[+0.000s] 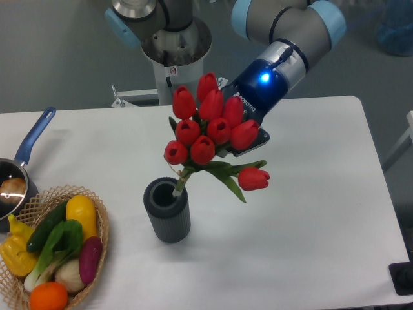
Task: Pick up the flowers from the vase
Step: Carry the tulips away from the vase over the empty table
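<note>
The pincer (227,147) sits behind the tulip heads, so you cannot see its fingertips directly. Judge it to be pinching the flowers (213,126), since the bunch hangs in the air with nothing else to carry it; treat this as an inference, not a reading.

Locate the flowers up and to the right of the vase (167,211). The buds cluster directly in front of the pincer housing, with one bud drooping low on the right side. The stems run down and to the left from the grasp point, and their lower ends meet the mouth of the vase at its right rim. You cannot tell from this view whether the stem tips are inside the mouth or merely in front of it.

Note the governing relation: the long axis of the bunch is tilted, buds up-right and stem ends down-left, and it lines up roughly with the wrist axis. To clear the stems, you would expect to withdraw along that tilted axis, not straight up; a sideways pull could drag the rim and tip the vase on the counter (310,213).

The arm reaches in from the upper right, forearm angled down and leftward, wrist light showing blue.
</note>
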`<action>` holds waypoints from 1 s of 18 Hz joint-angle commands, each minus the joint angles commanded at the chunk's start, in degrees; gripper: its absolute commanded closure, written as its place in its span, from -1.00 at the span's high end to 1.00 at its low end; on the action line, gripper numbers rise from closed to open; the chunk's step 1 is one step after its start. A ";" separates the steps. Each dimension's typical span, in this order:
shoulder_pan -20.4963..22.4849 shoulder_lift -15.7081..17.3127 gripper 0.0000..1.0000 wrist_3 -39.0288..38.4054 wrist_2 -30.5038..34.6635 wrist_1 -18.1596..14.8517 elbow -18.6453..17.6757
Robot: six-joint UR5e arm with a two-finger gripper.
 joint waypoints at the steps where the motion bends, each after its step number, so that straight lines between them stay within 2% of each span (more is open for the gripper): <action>1: 0.53 0.00 -0.05 0.09 0.44 0.17 0.00; 5: 1.85 0.00 -0.05 0.44 9.39 0.18 1.67; 8: 4.04 -0.44 -0.05 0.53 10.55 0.44 2.64; 10: 4.84 -1.58 -0.05 0.88 12.90 0.44 3.42; 14: 4.84 -4.12 -0.05 1.14 22.39 0.53 6.32; 18: 5.28 -5.10 -0.05 4.82 26.98 0.53 6.51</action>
